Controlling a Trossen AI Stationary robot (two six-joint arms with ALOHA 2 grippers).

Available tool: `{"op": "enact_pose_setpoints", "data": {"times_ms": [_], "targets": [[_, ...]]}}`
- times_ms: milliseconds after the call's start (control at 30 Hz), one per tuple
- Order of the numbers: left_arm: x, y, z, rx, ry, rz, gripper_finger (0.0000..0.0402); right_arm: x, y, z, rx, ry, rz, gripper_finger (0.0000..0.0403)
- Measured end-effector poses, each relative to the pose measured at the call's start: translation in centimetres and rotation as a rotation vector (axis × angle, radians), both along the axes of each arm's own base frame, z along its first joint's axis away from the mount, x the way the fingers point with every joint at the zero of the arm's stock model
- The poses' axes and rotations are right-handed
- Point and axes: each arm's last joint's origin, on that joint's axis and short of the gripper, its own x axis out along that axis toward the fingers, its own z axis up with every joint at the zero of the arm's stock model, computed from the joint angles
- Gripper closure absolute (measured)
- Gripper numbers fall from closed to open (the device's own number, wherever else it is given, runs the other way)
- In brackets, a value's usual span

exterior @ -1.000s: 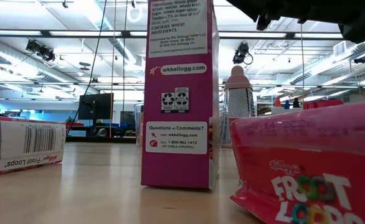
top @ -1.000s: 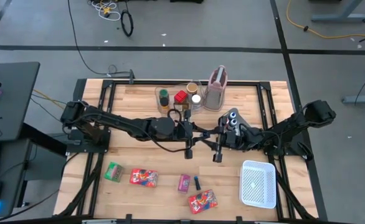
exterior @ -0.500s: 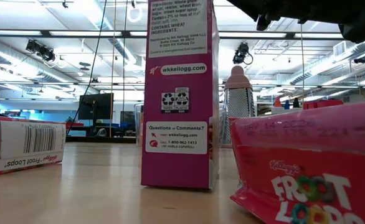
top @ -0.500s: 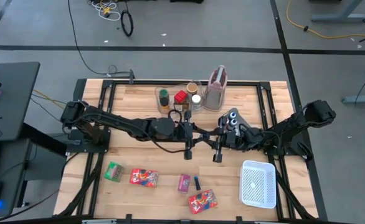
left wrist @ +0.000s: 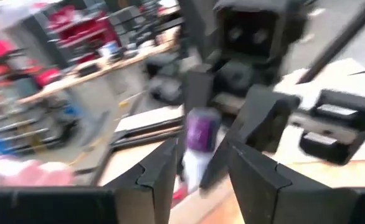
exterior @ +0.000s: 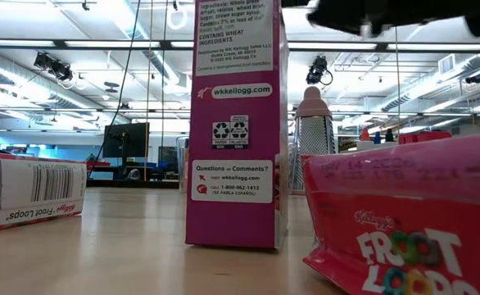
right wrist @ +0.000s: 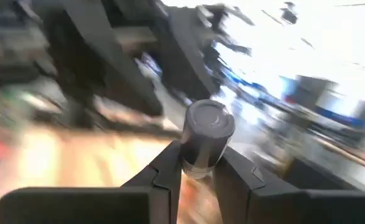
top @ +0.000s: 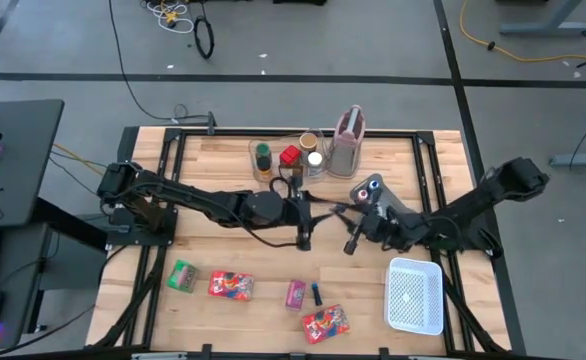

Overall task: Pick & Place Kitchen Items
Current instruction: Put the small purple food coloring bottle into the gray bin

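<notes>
The white mesh basket (top: 415, 294) at near right holds nothing. Mid-table, the right gripper (top: 352, 243) clamps a dark-lidded jar (right wrist: 206, 134); the left gripper (top: 304, 237) stands open, now apart from it. The far clear bin (top: 285, 158) holds more jars (top: 291, 157).
</notes>
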Motion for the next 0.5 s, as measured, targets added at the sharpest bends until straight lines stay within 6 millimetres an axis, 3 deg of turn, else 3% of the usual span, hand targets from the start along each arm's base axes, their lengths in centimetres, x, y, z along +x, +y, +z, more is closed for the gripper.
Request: {"op": "enact_pose_setpoints", "data": {"times_ms": [200,367,500], "targets": [[-0.2,0.7,-0.2,0.044,0.017,0.226,0.0242,-3.4,-0.6,0.0,-0.024,0.2,-0.451,0.0324],[-0.3,0.7,-0.6,-0.004,0.038,0.237,0.0242,-5.4,-1.2,-0.6,0.113,0.24,-0.341,0.0323],[-0.4,0.6,-0.7,-0.031,0.045,0.242,0.0244,-6.9,-1.9,-2.1,0.278,0.398,-0.214,0.0323]]}}
